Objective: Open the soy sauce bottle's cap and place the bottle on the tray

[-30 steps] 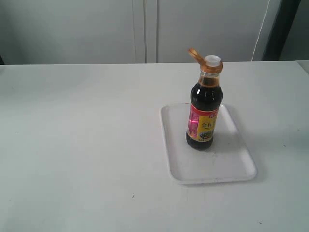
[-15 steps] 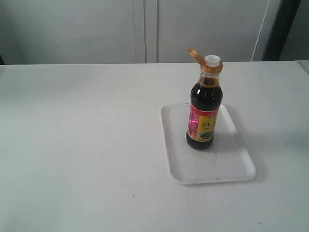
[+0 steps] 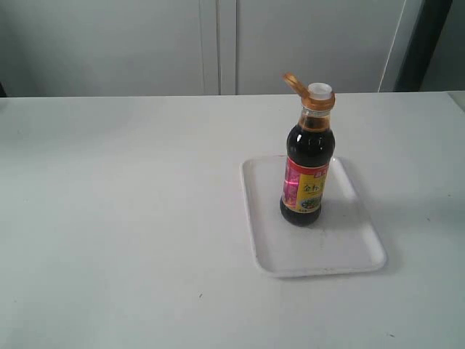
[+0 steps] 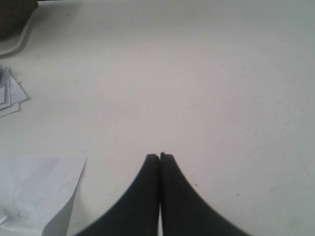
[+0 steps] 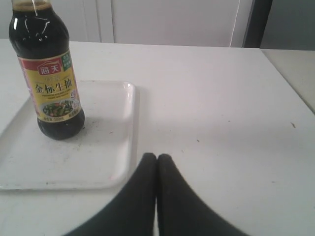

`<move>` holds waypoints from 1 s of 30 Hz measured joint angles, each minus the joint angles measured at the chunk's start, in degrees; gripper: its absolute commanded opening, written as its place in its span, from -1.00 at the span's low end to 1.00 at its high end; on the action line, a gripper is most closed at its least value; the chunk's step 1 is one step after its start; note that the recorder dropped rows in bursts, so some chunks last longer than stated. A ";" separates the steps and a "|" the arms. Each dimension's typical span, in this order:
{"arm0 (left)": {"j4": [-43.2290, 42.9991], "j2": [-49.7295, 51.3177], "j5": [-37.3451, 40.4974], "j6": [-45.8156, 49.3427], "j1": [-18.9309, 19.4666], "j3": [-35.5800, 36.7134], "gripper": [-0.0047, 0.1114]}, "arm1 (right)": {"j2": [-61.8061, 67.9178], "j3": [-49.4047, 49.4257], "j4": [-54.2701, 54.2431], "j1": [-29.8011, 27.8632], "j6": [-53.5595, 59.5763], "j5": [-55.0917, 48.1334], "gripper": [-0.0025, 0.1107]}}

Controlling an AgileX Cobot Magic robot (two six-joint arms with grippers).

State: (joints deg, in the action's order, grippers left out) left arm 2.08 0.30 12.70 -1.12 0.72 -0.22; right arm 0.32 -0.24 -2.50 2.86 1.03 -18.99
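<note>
The soy sauce bottle (image 3: 307, 167) stands upright on the white tray (image 3: 341, 251), right of the table's middle. Its amber cap (image 3: 294, 83) is flipped open to the left, baring the white spout (image 3: 320, 91). The right wrist view shows the bottle (image 5: 49, 83) on the tray (image 5: 98, 162), its top cut off by the frame. My right gripper (image 5: 157, 156) is shut and empty, apart from the bottle, near the tray's edge. Shut too is my left gripper (image 4: 160, 156), over bare table. Neither gripper shows in the exterior view.
Loose sheets of paper (image 4: 34, 191) lie on the table near the left gripper, with more paper (image 4: 10, 93) and the edge of a pale tray with a dark thing on it farther off. White cabinet doors (image 3: 218, 43) stand behind the table.
</note>
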 measured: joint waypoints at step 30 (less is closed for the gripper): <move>0.00 0.00 0.00 0.00 0.00 0.00 -0.92 | 0.00 0.00 0.00 0.00 0.00 -0.66 -0.96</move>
State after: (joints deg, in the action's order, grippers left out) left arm 2.08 0.30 12.70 -1.12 0.72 -0.22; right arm 0.32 -0.24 -2.50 2.86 1.03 -19.65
